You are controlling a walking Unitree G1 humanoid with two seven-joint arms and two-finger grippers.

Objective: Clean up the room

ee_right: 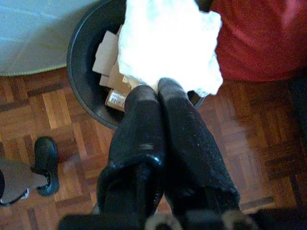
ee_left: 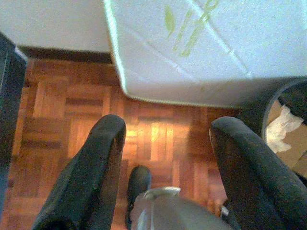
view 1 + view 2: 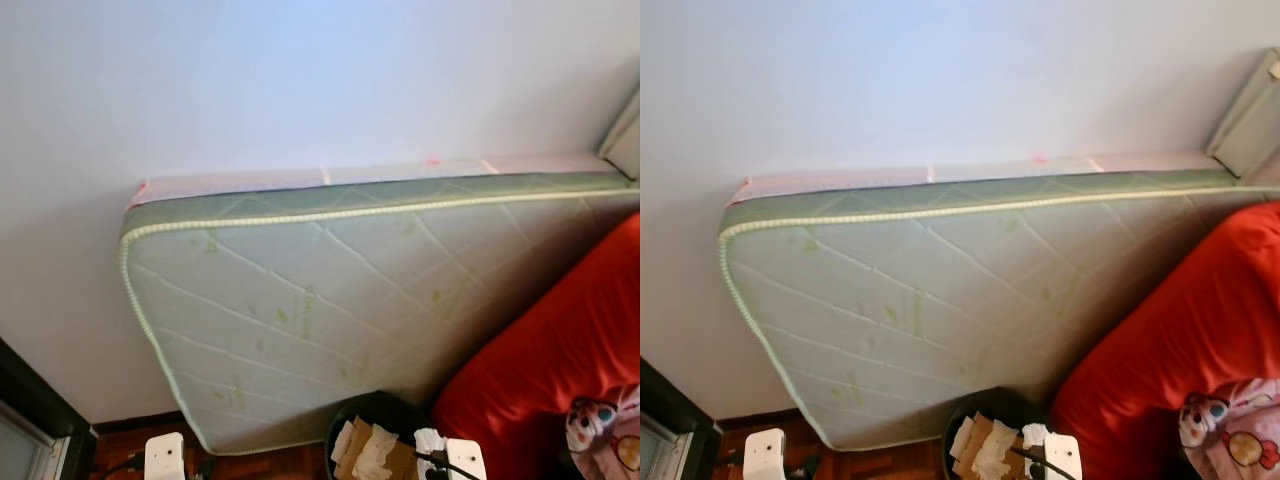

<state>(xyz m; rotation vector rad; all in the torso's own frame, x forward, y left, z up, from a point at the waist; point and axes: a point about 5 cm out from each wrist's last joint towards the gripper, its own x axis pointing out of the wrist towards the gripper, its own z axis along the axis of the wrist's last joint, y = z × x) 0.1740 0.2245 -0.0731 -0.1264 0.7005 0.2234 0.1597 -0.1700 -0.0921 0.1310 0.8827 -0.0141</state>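
My right gripper (image 1: 158, 87) is shut on a crumpled white paper wad (image 1: 168, 43), held just over the near rim of a round black bin (image 1: 79, 57). The bin holds cardboard scraps (image 1: 108, 55) and paper. In the left eye view the bin (image 3: 375, 405) stands on the floor at the foot of the mattress, between my two white wrists. My left gripper (image 2: 168, 127) is open above the parquet, with nothing between its fingers, and the bin's rim (image 2: 261, 103) is off to one side.
A quilted pale-green mattress (image 3: 330, 300) leans on its edge against the white wall. Red bedding (image 3: 560, 350) with a pink patterned cloth (image 3: 605, 425) rises on the right. Dark furniture (image 3: 30, 400) stands at the far left. A person's foot (image 1: 46, 163) rests on the parquet.
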